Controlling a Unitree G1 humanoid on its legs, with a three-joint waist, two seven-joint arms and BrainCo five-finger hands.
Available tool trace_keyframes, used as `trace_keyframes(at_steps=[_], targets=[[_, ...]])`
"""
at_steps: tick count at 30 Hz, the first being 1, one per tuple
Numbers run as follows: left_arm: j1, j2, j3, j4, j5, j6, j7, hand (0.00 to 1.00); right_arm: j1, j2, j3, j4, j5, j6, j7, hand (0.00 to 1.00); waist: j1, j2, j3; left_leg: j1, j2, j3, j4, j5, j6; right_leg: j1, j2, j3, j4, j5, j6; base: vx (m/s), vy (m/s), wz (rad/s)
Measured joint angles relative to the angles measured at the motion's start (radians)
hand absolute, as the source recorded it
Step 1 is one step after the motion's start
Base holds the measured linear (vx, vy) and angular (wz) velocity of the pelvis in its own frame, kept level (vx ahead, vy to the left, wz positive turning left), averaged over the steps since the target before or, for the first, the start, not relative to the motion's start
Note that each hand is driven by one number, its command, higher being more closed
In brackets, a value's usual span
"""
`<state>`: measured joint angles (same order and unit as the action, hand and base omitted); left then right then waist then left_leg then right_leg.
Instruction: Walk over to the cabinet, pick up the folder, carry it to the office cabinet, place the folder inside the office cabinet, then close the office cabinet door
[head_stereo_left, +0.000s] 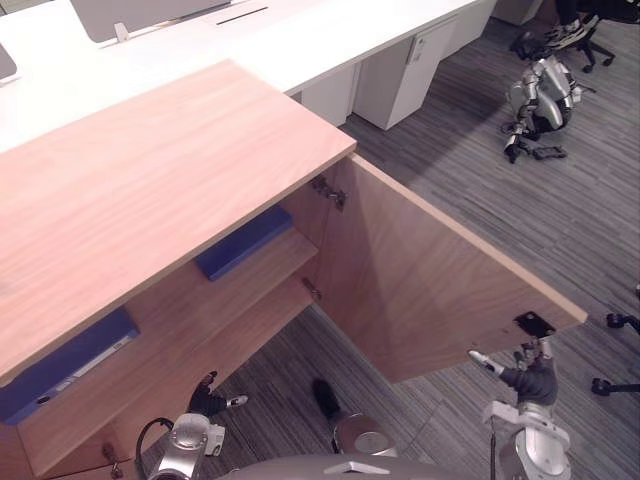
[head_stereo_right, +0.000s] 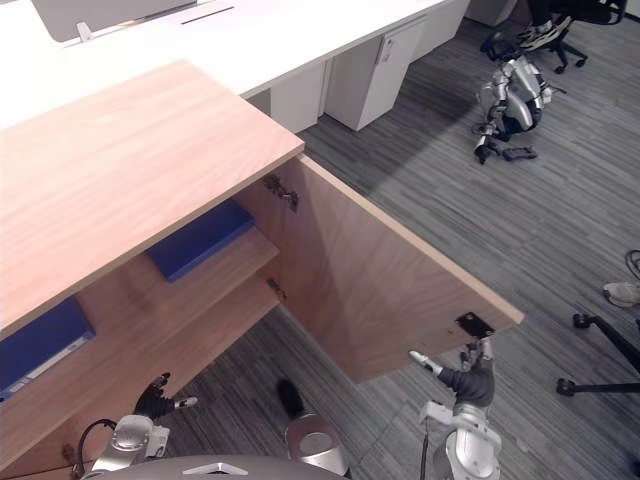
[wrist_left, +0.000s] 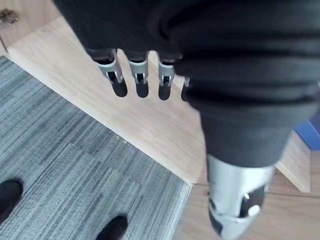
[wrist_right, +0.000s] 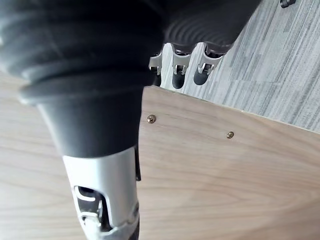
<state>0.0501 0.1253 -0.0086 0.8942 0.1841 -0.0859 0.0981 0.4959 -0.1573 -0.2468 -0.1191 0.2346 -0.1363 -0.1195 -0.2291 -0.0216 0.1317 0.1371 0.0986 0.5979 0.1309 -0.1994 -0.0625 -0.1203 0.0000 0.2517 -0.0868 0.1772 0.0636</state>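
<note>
Door (head_stereo_left: 430, 280) wide open, right hand (head_stereo_left: 534, 381) at its free corner with fingers straight against the edge, left hand (head_stereo_left: 206, 399) low, relaxed, empty; blue folder (head_stereo_left: 245, 242) flat on the cabinet (head_stereo_left: 150, 170) shelf.

Grey striped carpet (head_stereo_left: 560, 230) covers the floor all round the right hand (head_stereo_left: 535, 385). Just to that hand's right stand 2 black castored chair legs (head_stereo_left: 618, 320). Well beyond the hand runs a long white desk (head_stereo_left: 330, 40) with a white drawer unit (head_stereo_left: 400, 80) beneath. Farther off, a second humanoid robot (head_stereo_left: 540, 95) sits slumped on the carpet by a black office chair (head_stereo_left: 588, 35).
</note>
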Motion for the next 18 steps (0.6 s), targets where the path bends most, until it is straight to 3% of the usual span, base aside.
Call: trace_keyframes(at_steps=[6, 10, 12, 15, 18], targets=[[-0.032, 0.004, -0.044, 0.006, 0.018, 0.001, -0.007, 0.0, 0.115, -0.022, 0.118, -0.11, -0.005, 0.012, 0.081, 0.0, 0.002, -0.045, -0.002, -0.015, 0.006, 0.008, 0.029, -0.004, 0.001, -0.01, 0.0, 0.014, 0.003, 0.018, -0.011, -0.1, -0.085, -0.13], [-0.046, 0.014, -0.079, 0.069, 0.04, 0.001, -0.025, 0.0, 0.133, -0.157, 0.197, -0.225, -0.01, 0.01, 0.143, 0.0, 0.011, -0.072, -0.01, -0.015, 0.004, 0.004, 0.038, -0.02, -0.002, -0.006, -0.001, 0.009, 0.006, 0.02, -0.015, -0.11, -0.058, -0.21], [-0.053, 0.023, -0.096, 0.08, 0.058, 0.002, -0.037, 0.0, 0.129, -0.285, 0.241, -0.306, -0.044, -0.006, 0.213, 0.0, 0.019, -0.094, -0.021, -0.015, -0.001, -0.026, 0.034, -0.019, -0.002, -0.006, 0.001, 0.006, 0.019, 0.002, -0.014, -0.06, -0.044, 0.01], [-0.061, 0.036, -0.119, 0.083, 0.058, 0.001, -0.04, 0.0, 0.122, -0.364, 0.306, -0.384, -0.048, -0.041, 0.289, 0.0, 0.041, -0.138, -0.055, -0.012, -0.003, -0.054, 0.022, -0.003, -0.005, -0.004, 0.0, -0.018, 0.036, 0.001, -0.013, -0.04, -0.049, 0.25], [-0.06, 0.054, -0.146, 0.111, 0.058, 0.001, -0.042, 0.0, 0.088, -0.418, 0.308, -0.396, -0.044, -0.057, 0.296, 0.0, 0.061, -0.174, -0.079, 0.004, -0.002, -0.078, 0.021, 0.004, -0.013, 0.02, -0.003, -0.035, 0.042, 0.002, -0.013, -0.01, -0.011, 0.26]])
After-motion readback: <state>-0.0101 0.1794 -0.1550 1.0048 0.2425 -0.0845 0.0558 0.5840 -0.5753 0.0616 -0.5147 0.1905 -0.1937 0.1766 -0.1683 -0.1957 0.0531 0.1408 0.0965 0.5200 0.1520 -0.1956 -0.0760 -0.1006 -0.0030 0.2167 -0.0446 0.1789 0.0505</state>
